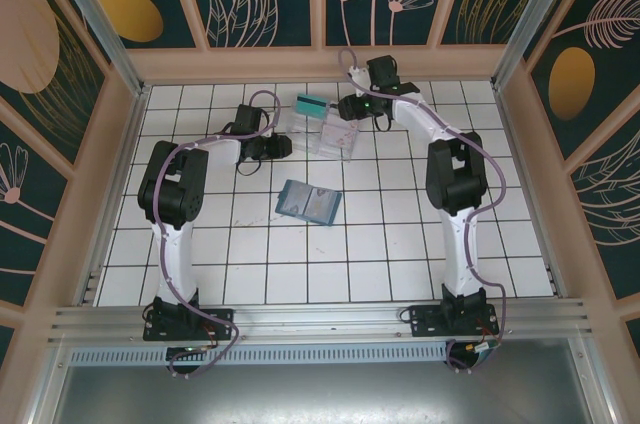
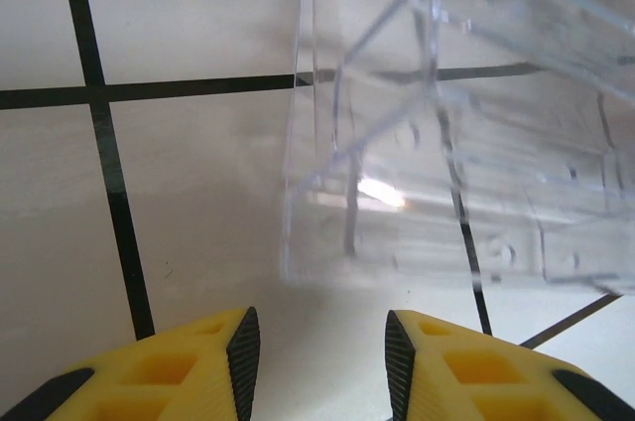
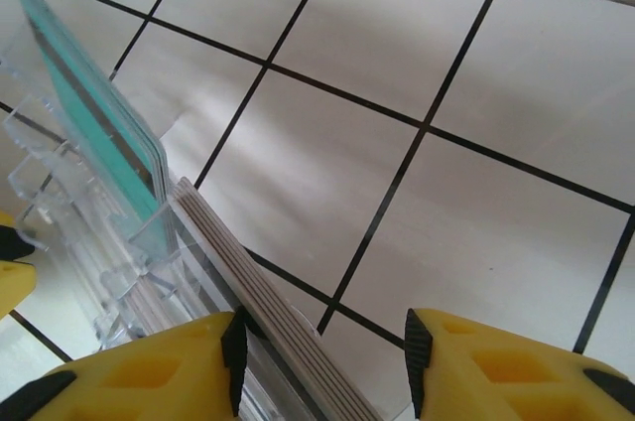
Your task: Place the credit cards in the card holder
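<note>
Teal-green credit cards (image 3: 94,118) stand upright in a slot of the clear plastic tray (image 1: 328,136), and their top edge shows from above (image 1: 311,104). A stack of whitish cards (image 3: 263,307) stands on edge beside them. My right gripper (image 3: 322,342) (image 1: 343,107) straddles that stack with jaws apart: the stack lies against the left pad and a wide gap separates it from the right pad. The card holder (image 1: 308,202) lies open on the tiles, blue-grey inside up. My left gripper (image 2: 322,337) (image 1: 283,147) is open and empty, just left of the tray (image 2: 446,193).
White tiled floor with black grout lines, walled by wooden frames on three sides. The tray sits at the back centre between both arms. Bare tiles surround the card holder in the middle and stretch toward the near edge.
</note>
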Motion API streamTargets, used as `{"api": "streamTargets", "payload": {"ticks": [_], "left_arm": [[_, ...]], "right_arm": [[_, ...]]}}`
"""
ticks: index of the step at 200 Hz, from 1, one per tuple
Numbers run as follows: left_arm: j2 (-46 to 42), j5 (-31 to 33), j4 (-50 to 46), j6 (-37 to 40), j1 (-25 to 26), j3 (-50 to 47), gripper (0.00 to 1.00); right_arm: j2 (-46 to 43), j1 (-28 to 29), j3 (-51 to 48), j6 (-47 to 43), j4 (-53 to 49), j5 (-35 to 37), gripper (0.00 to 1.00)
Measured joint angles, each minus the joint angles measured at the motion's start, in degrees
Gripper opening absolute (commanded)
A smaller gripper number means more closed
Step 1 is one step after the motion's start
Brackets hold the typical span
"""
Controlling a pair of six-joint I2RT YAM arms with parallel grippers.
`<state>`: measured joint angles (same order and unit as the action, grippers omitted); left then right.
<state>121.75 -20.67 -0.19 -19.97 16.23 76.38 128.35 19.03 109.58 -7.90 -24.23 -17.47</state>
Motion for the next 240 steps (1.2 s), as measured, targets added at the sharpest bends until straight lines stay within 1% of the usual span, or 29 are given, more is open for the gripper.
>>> {"api": "streamTargets", "payload": {"ticks": [55, 107, 137, 185, 240], "left_arm": [[0.0, 0.04, 0.0, 0.0, 0.0, 0.0, 0.41], [0.0, 0.04, -0.02, 0.0, 0.0, 0.0, 0.41], [0.0, 0.04, 0.0, 0.0, 0.0, 0.0, 0.41], [0.0, 0.04, -0.02, 0.0, 0.0, 0.0, 0.41], [0.0, 0.04, -0.02, 0.0, 0.0, 0.0, 0.41]], "right_arm": [[-0.98, -1.36, -1.01, 0.98, 1.84, -0.66, 0.4], [-1.57, -1.53, -1.07, 0.98, 1.95, -1.68, 0.28], [-2.12, -1.64, -1.36, 0.96, 1.97, -2.14, 0.24], [-2.21, -1.68, -1.4, 0.94, 1.95, -2.56, 0.23], [-2.21, -2.01, -1.51, 0.76, 1.79, -2.62, 0.25]]}}
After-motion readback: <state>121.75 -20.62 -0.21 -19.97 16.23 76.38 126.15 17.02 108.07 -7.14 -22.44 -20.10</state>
